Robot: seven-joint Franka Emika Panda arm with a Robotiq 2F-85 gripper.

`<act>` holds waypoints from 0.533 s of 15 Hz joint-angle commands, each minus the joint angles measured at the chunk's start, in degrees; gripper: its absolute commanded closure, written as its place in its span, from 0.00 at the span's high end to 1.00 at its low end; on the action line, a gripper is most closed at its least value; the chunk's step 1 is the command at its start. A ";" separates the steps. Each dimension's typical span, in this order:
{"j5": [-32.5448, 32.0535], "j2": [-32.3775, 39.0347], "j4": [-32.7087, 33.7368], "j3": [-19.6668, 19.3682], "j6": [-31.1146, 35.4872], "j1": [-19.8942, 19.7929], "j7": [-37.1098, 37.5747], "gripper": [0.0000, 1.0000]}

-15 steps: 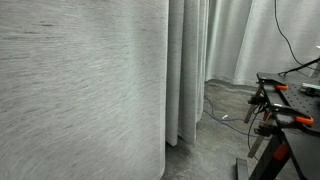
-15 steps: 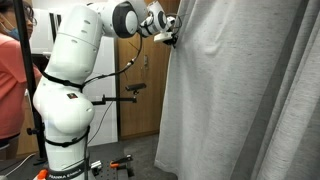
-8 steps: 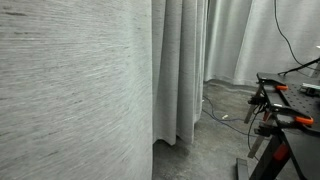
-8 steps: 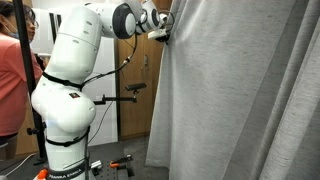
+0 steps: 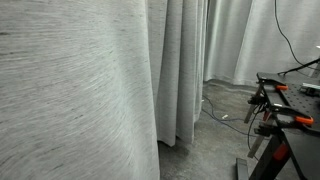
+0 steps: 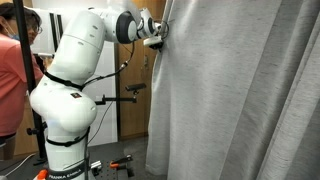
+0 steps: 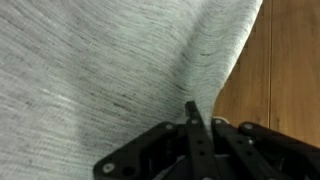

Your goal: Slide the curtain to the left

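The curtain (image 6: pixel 230 100) is a tall off-white fabric with fine horizontal streaks; it fills most of both exterior views (image 5: pixel 70 100) and the wrist view (image 7: pixel 100 60). My gripper (image 6: pixel 159 38) is at the curtain's upper left edge, with the white arm reaching up to it. In the wrist view the black fingers (image 7: pixel 195 128) are closed together with the curtain's edge pinched between them. The fingertips are partly hidden by the fabric.
A person in a red shirt (image 6: pixel 10 85) stands behind the robot base (image 6: pixel 65 130). A wooden door (image 7: pixel 285 60) is behind the curtain edge. Smoother white drapes (image 5: pixel 250 40), floor cables (image 5: pixel 225 112) and a workbench with clamps (image 5: pixel 290 110) lie beyond.
The gripper has moved left with the curtain's edge in it. The curtain edge has shifted left in both exterior views and its folds slant more.
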 commanded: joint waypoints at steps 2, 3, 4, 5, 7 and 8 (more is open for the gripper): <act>1.95 5.30 0.96 2.48 -2.28 1.46 -4.89 0.01; 1.62 5.24 1.00 2.35 -2.67 1.56 -5.49 0.01; 1.19 5.24 1.20 2.22 -2.97 1.65 -6.35 0.01; 2.48 5.26 1.86 -0.71 -3.34 3.83 -8.11 0.01; 2.41 5.50 2.40 -1.48 -4.16 4.54 -9.84 0.01; 2.49 5.64 2.79 -1.89 -4.40 4.93 -10.70 0.01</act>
